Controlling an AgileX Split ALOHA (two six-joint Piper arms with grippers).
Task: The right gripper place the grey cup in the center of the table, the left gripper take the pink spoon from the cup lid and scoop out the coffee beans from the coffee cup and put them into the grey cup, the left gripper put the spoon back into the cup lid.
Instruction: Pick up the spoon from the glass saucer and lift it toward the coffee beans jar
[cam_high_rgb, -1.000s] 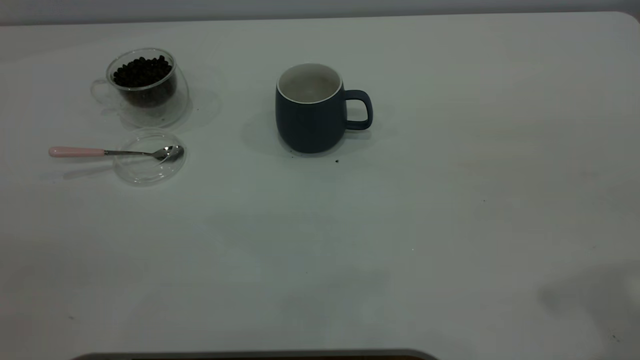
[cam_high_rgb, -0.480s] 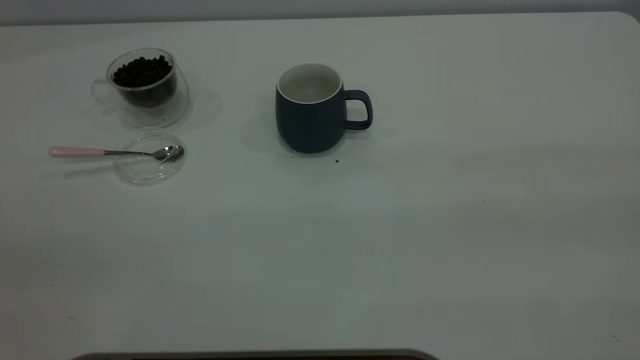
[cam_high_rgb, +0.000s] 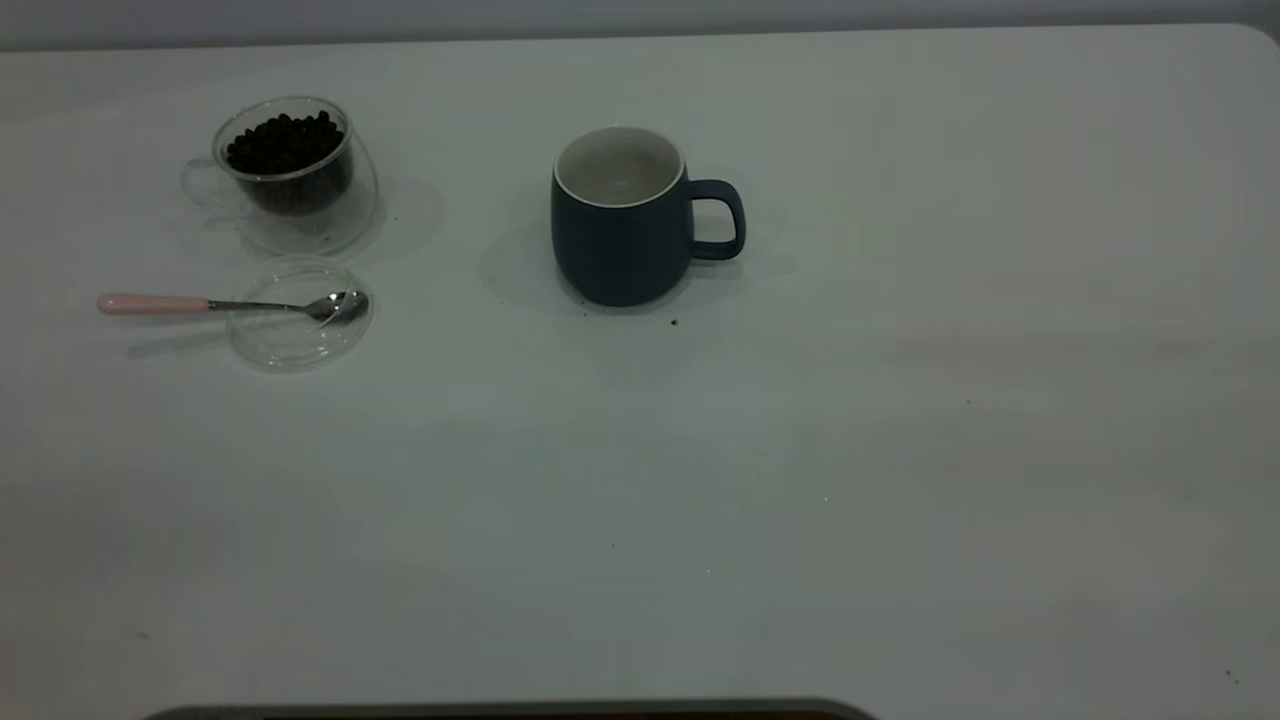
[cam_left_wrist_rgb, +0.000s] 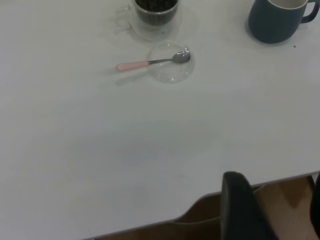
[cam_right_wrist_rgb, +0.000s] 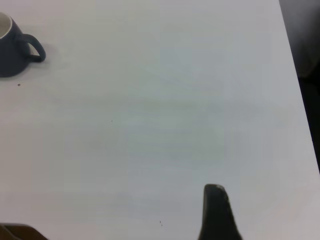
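The grey cup (cam_high_rgb: 622, 230), dark with a white inside, stands upright near the table's middle with its handle to the right; it also shows in the left wrist view (cam_left_wrist_rgb: 278, 21) and the right wrist view (cam_right_wrist_rgb: 11, 46). At the far left stands the glass coffee cup (cam_high_rgb: 288, 170) filled with coffee beans (cam_high_rgb: 283, 142). In front of it lies the clear cup lid (cam_high_rgb: 298, 318). The pink spoon (cam_high_rgb: 153, 304) rests with its bowl in the lid and its handle pointing left. My left gripper (cam_left_wrist_rgb: 274, 178) hangs open over the table's near edge, far from the spoon. Only one finger (cam_right_wrist_rgb: 216, 210) of my right gripper shows.
The white table (cam_high_rgb: 900, 400) is bare to the right of the grey cup and in front of it. A few dark crumbs (cam_high_rgb: 673, 322) lie by the cup's base. The table's near edge (cam_left_wrist_rgb: 200, 207) runs under my left gripper.
A shadow at the table's near right corner has gone. The cups, lid and spoon stand where they were.
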